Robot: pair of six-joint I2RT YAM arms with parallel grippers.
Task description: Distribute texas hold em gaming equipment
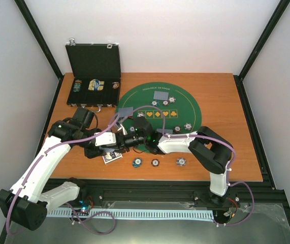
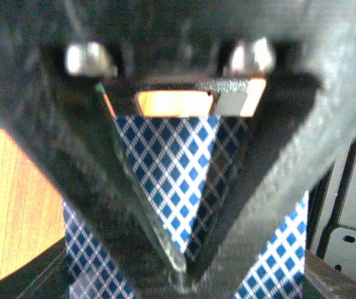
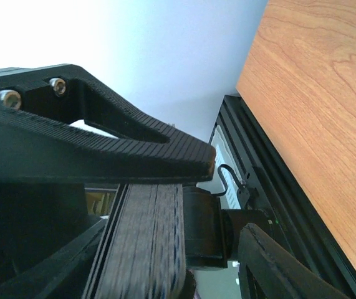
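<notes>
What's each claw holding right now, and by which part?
Left claw: shut on the playing cards, pinched near its tips; which card edge can't be told. Right claw: beside the cards' edge, grip not clear.

Top view: left arm (image 1: 40, 165) and right arm (image 1: 175, 145) are of one build, with white moulded link shells between blocky black joint housings and black bases at the bottom of the frame, and a lilac cable (image 1: 91, 136) runs loosely along each. Left gripper (image 2: 181, 269): matte black, grainy fingers (image 2: 72, 156) tapering to narrow tips, with two bright silver screw heads (image 2: 85, 59) near the top of the frame. Right gripper (image 3: 230, 199): same black plastic, fine ribbed layer lines on a long wedge-shaped finger (image 3: 134, 146), two silver socket screws (image 3: 9, 98) at upper left.
</notes>
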